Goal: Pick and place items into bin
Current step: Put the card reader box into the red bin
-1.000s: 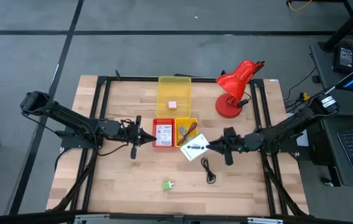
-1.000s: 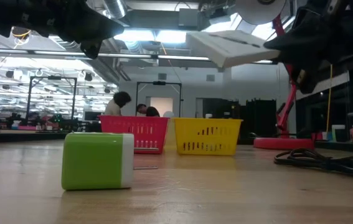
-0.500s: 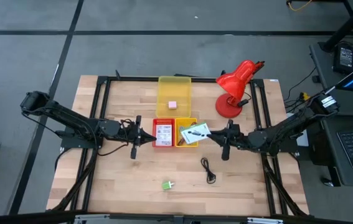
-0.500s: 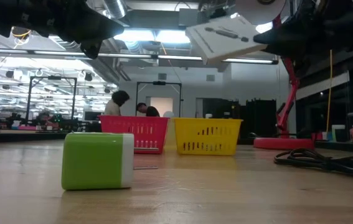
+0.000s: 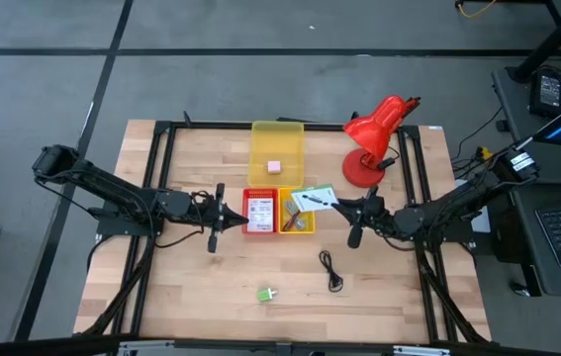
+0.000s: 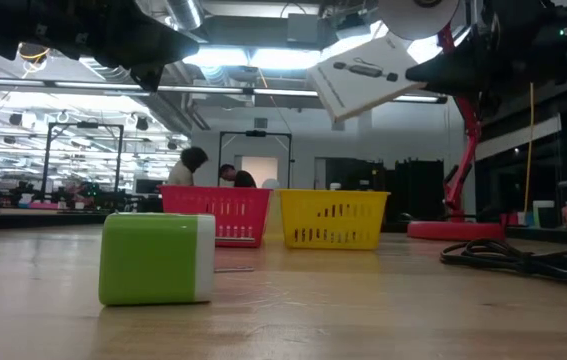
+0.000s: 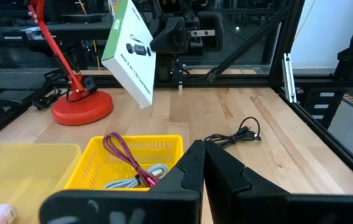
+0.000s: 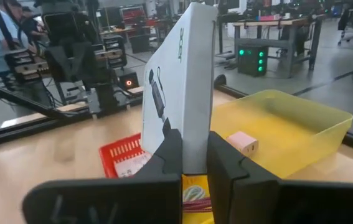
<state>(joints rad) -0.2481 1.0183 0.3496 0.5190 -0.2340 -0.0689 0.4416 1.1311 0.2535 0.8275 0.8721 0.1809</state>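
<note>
My right gripper [image 5: 346, 207] is shut on a white printed packet [image 5: 312, 199], a flat box with a green stripe, held in the air above the small yellow basket [image 5: 296, 220]. The left wrist view shows this packet [image 7: 132, 53] tilted above that basket [image 7: 126, 155]. A second white packet lies in the red basket [image 5: 259, 211]. The pink cube [image 5: 273, 166] sits on the floor of the large yellow bin [image 5: 277, 148]. The green block [image 5: 266, 294] and the black cable [image 5: 331, 269] lie on the table. My left gripper [image 5: 215, 217] is shut and hovers left of the red basket. My right gripper pinches the packet between its two fingers [image 8: 169, 149], one on each broad face, at the end nearest the table's right [image 5: 331, 203]. The fingers come in level from the table's right. The packet is lifted clear above the yellow basket and tipped at a slant.
A red desk lamp [image 5: 371, 138] stands at the far right of the table, its base [image 7: 83, 106] close to the baskets. The yellow basket holds coiled cables [image 7: 129, 165]. Bare wood lies around the green block [image 6: 158, 258]. People sit in the room beyond [image 6: 195, 165].
My right gripper has carried the packet toward the table's far edge, from beside the yellow basket's near right corner to above the basket. The packet has tipped from nearly flat to a slant. My left arm has kept still.
</note>
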